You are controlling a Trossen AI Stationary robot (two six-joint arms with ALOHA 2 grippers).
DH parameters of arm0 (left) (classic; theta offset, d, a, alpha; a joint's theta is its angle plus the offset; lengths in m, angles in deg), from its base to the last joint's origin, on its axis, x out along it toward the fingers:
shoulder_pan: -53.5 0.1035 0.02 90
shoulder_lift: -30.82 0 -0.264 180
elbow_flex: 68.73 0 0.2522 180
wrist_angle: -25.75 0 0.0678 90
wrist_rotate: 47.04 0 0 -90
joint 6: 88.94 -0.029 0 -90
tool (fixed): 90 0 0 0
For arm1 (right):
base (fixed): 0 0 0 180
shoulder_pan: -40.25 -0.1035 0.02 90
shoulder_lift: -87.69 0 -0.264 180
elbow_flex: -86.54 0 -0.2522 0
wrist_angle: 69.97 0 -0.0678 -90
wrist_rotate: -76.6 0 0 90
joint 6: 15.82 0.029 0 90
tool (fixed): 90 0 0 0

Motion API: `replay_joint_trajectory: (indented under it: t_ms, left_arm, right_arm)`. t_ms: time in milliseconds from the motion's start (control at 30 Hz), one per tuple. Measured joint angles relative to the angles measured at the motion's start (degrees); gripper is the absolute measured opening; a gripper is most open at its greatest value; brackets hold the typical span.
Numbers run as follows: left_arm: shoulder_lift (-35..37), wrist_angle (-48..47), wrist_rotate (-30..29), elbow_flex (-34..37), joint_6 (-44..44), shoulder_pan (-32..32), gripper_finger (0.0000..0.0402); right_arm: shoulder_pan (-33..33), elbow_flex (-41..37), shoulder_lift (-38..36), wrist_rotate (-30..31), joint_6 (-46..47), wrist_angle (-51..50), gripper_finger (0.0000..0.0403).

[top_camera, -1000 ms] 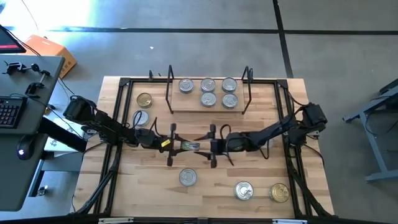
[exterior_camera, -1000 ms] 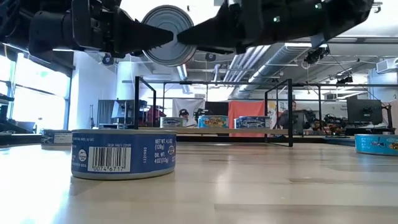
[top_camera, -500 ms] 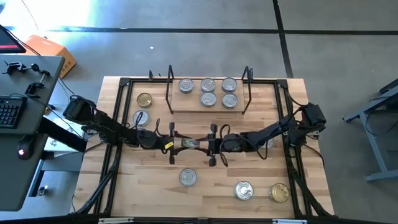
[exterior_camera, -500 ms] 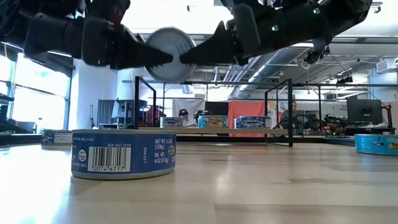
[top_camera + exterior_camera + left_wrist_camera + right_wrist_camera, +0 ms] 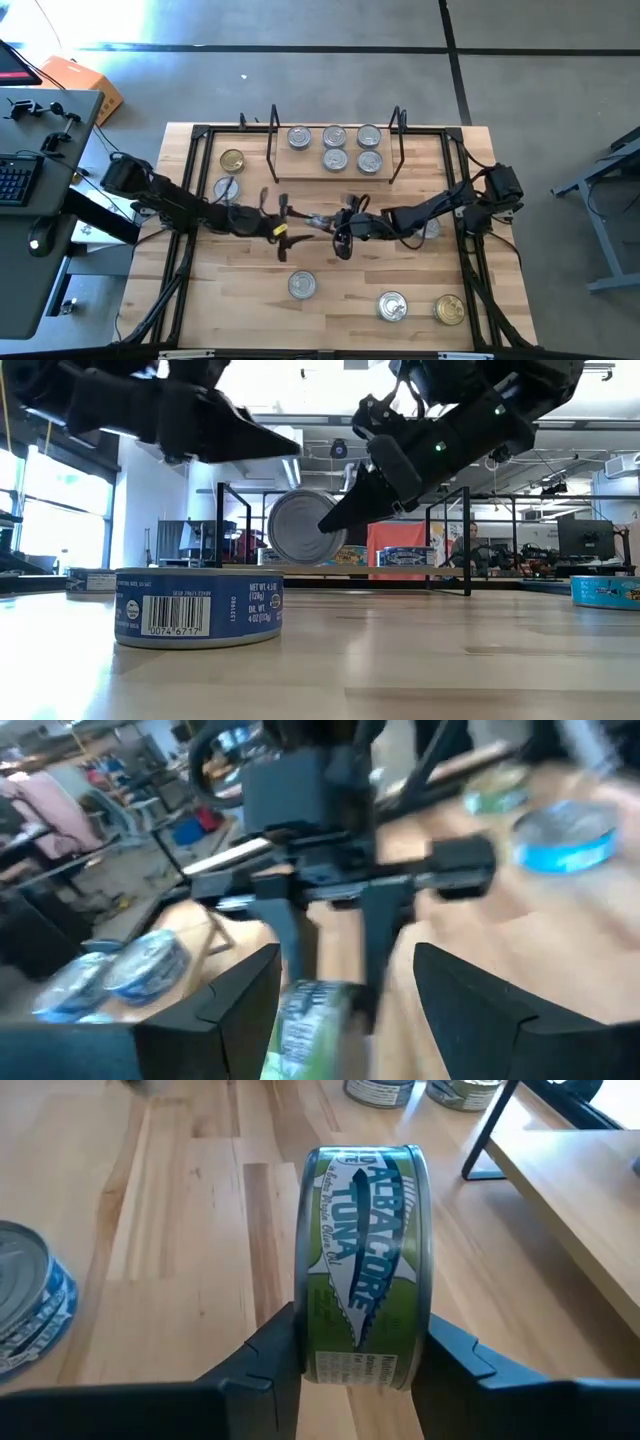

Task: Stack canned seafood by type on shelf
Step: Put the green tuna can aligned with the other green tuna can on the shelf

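We see a green-labelled tuna tin (image 5: 365, 1260) held on edge above the middle of the counter (image 5: 330, 300), in front of the shelf (image 5: 335, 176). The right gripper (image 5: 352, 1355) has it: its two fingers (image 5: 270, 1355) press against the tin's flat faces, one on each side, closed to the tin's thickness. In the low view the tin (image 5: 305, 527) hangs clear of the wood, its silver lid facing us, with the right gripper (image 5: 335, 520) reaching down to it from above.

The left gripper (image 5: 283, 222) sits just beside the tin on its other side. Its fingers (image 5: 255, 442) are spread apart and hold nothing; in the low view they lie above the tin, not touching it.

On the shelf stand five silver-lidded tins (image 5: 335, 147), three in the back row and two in front. Loose on the counter are a gold-lidded tin (image 5: 232, 160) and a silver one (image 5: 226, 188) near the left arm, a silver tin (image 5: 302, 286) in front of the grippers, and a silver (image 5: 392, 306) and a gold tin (image 5: 449, 310) at the front right.
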Motion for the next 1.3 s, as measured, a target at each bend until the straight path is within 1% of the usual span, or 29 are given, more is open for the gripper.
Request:
replay_joint_trajectory:
  t_ms: [133,200,267,367,467,533,600,667,800,867,933,1033,1133,1167,1233,1300]
  left_arm:
    - [-4.1,-5.3,-3.3,-5.5,-7.2,0.7,0.0225]
    - [-5.9,-8.1,-4.5,-8.5,-8.8,0.9,0.023]
    - [-6.8,-13.4,-5.0,-11.2,-9.1,1.4,0.0237]
    - [-8.4,-21.5,-5.0,-14.6,-6.8,2.5,0.0244]
    - [-10.0,-24.1,-3.6,-16.4,-5.7,3.5,0.024]
    - [-11.0,-24.3,-3.4,-16.6,-5.9,3.7,0.0231]
    - [-11.5,-24.4,-3.3,-16.6,-6.6,3.7,0.0212]
    - [-11.4,-24.5,-2.9,-16.6,-6.7,3.5,0.0186]
    - [-11.2,-24.7,-1.7,-16.6,-6.2,2.9,0.0121]
    - [-11.1,-25.0,-2.7,-16.6,-6.9,2.5,0.0119]
    - [-10.7,-26.7,-5.3,-16.7,-9.4,1.4,0.0119]
    - [-9.0,-31.7,-14.2,-16.5,-11.9,-1.0,0.0119]
    - [-6.8,-34.6,-24.1,-16.5,-14.4,-2.3,0.0119]
    - [-6.3,-34.9,-26.1,-16.6,-15.3,-2.1,0.0119]
    - [-6.0,-34.5,-27.9,-16.3,-17.5,-0.8,0.0119]
    - [-6.3,-35.2,-27.8,-16.1,-19.7,1.2,0.0119]
  right_arm:
    - [0.4,0.0,0.0,-0.2,-0.4,-0.5,0.0123]
    - [0.4,0.0,0.0,-0.2,-0.4,-0.9,0.0123]
    - [0.4,0.0,0.0,-0.2,-0.4,-1.1,0.0123]
    - [0.4,0.0,0.0,-0.2,-0.4,-1.3,0.0123]
    - [0.4,0.0,0.0,-0.2,-0.6,-1.9,0.0123]
    - [0.4,0.0,0.0,-0.2,-0.8,-2.1,0.0123]
    - [0.4,0.0,0.0,-0.2,-0.7,-2.6,0.0123]
    - [0.4,0.0,0.0,-0.3,-0.7,-2.8,0.0123]
    - [0.2,0.0,0.0,-0.7,-2.3,-3.4,0.0127]
    - [0.0,0.0,0.0,-0.3,-2.7,-3.4,0.0147]
    - [-0.3,0.2,-0.1,0.1,-1.6,-4.0,0.0174]
    - [-0.9,0.2,-0.2,2.1,1.4,-6.9,0.0204]
    - [-1.6,0.2,-0.2,5.6,4.1,-9.0,0.0212]
    - [-1.9,0.2,-0.2,7.2,4.5,-9.9,0.0213]
    - [-2.4,0.1,-0.2,10.0,4.6,-11.1,0.0213]
    - [-2.5,0.1,-0.2,11.0,4.6,-11.0,0.0213]
